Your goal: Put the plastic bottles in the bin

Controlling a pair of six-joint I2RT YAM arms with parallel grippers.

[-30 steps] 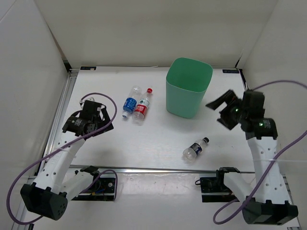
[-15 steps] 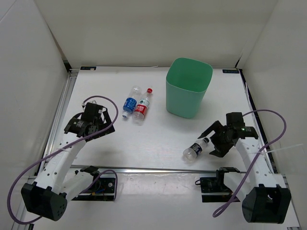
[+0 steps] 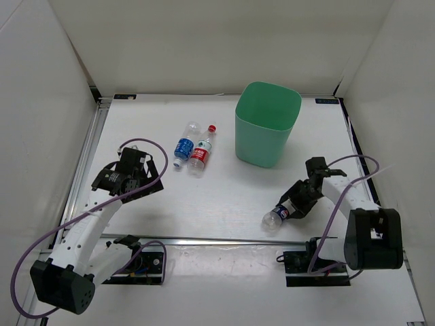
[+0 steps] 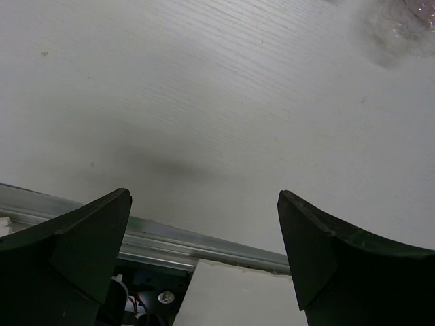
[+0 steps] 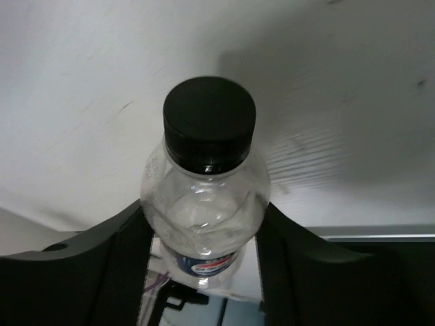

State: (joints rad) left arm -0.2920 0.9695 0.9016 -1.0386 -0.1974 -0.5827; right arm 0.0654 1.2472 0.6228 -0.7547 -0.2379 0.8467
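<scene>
At about 5 o'clock on the table (image 3: pixel 224 197), nearest the arm bases, the right gripper (image 3: pixel 295 206) was clamped on the clear bottle with the dark label (image 3: pixel 274 216). Its two fingers (image 5: pixel 126 251) pressed against the bottle's sides just below the shoulder, and the clear base stood out past them. At 8 o'clock, the left gripper (image 3: pixel 144 178) hung over bare table with its fingers spread wide, holding nothing. Farther back, near 11 o'clock, the blue-labelled bottle (image 3: pixel 183 146) and the red-labelled bottle with the red cap (image 3: pixel 199 155) lay side by side, touching or nearly so. Beyond them, at 1 o'clock, the mint-green bin (image 3: pixel 262 139) stood upright, well apart from every bottle.
</scene>
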